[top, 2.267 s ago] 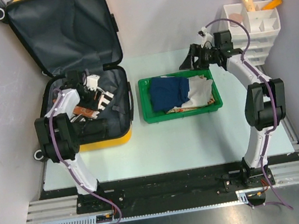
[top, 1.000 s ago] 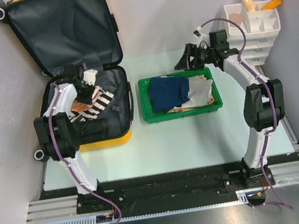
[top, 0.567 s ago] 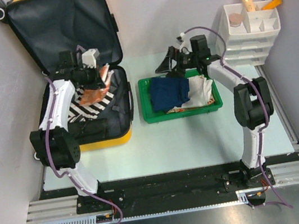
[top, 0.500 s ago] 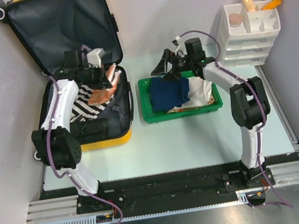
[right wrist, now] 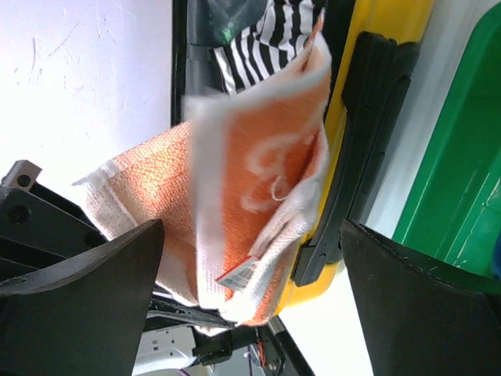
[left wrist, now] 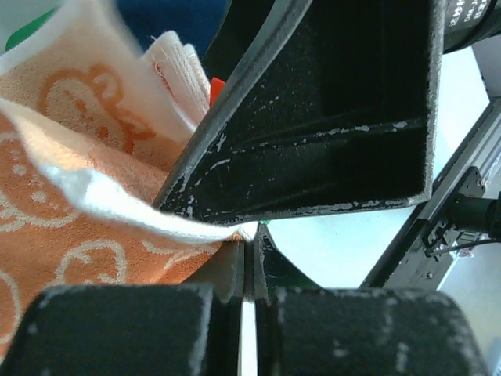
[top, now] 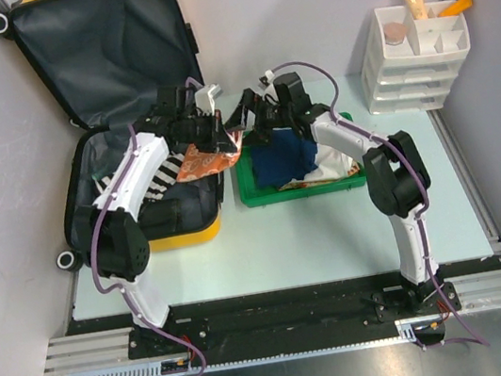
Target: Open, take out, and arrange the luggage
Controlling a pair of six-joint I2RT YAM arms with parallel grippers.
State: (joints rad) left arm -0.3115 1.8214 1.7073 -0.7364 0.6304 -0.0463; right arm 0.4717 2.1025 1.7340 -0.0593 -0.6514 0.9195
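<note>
The yellow luggage (top: 106, 58) lies open at the left, lid up, dark lining showing; its yellow rim also shows in the right wrist view (right wrist: 387, 19). My left gripper (top: 222, 136) is shut on an orange-and-white towel (top: 201, 163) and holds it over the luggage's right edge. In the left wrist view the gripper (left wrist: 250, 252) pinches the towel's (left wrist: 70, 204) corner. My right gripper (top: 242, 119) is open and empty, right against the left one. In the right wrist view this gripper (right wrist: 252, 229) has its jaws spread wide around the hanging towel (right wrist: 258, 180), apart from it.
A black-and-white striped cloth (top: 159, 178) lies in the luggage. A green tray (top: 299, 193) beside it holds a blue cloth (top: 283, 154) and white cloths. A white compartmented organizer (top: 415, 52) stands at the back right.
My left gripper lifted the orange towel out of the luggage and carried it right, toward the tray. My right gripper swung left from near the organizer to meet it.
</note>
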